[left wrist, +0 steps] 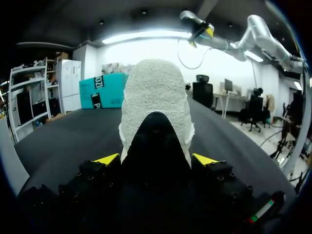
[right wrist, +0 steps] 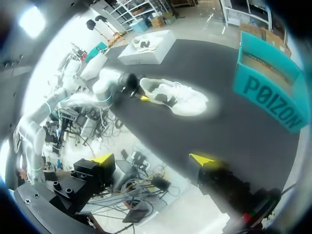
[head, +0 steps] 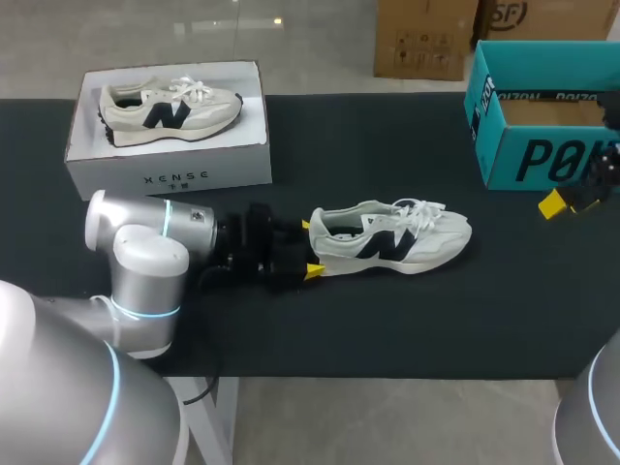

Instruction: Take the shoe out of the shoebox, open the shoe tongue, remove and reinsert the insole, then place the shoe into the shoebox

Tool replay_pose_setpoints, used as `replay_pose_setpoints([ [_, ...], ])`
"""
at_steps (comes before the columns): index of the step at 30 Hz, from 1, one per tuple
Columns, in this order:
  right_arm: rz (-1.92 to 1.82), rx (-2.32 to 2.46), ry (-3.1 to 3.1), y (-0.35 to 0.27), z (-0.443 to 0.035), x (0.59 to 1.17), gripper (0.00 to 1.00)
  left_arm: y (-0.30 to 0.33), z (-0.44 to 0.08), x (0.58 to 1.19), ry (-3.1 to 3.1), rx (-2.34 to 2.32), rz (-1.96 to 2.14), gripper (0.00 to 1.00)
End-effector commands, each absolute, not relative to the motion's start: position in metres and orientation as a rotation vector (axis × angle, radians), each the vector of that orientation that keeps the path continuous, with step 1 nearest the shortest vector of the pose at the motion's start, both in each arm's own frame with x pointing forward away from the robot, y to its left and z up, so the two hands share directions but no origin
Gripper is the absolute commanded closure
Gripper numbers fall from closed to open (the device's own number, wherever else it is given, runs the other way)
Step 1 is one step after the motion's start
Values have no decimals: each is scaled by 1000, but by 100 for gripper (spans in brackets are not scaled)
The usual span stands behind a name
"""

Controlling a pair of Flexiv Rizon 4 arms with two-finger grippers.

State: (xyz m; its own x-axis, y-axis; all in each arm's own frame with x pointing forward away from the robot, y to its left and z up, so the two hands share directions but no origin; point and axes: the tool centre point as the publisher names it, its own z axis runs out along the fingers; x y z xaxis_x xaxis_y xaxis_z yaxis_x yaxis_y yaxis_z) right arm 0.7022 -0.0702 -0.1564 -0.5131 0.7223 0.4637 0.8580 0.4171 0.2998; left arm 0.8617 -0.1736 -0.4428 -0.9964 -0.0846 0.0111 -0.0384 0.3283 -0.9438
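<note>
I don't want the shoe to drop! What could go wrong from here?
1. The left gripper pinches the shoe only at its heel, so the long toe end might sag or slip free if lifted.
2. The right gripper hangs open over by the teal box, away from the shoe, so nothing steadies the toe.

This is looking like a robotics lab: a grey left arm (head: 145,262) and right arm (head: 593,407) are standing at a black-covered table (head: 387,320), with a white shoebox (head: 165,165) far left, a teal shoebox (head: 542,155) far right and a shoe (head: 392,235) lying between.
</note>
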Motion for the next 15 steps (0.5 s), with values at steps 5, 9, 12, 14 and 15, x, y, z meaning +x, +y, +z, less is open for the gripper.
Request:
replay_pose_setpoints([
  [5, -509, -1643, -2553, -5, -135, 690, 0, -176, -447, 862, 2533, -114, -1791, 100],
  [9, -458, -1717, -2566, 16, -135, 684, 0, -176, -447, 862, 2533, -114, -1791, 100],
  [12, -421, -1753, -2577, 30, -135, 683, 0, -176, -447, 862, 2533, -114, -1791, 100],
  [14, -414, -1757, -2571, 38, -136, 683, 0, -176, -447, 862, 2533, -114, -1791, 100],
  [15, -398, -1767, -2574, 42, -136, 684, 0, -176, -447, 862, 2533, -114, -1791, 100],
])
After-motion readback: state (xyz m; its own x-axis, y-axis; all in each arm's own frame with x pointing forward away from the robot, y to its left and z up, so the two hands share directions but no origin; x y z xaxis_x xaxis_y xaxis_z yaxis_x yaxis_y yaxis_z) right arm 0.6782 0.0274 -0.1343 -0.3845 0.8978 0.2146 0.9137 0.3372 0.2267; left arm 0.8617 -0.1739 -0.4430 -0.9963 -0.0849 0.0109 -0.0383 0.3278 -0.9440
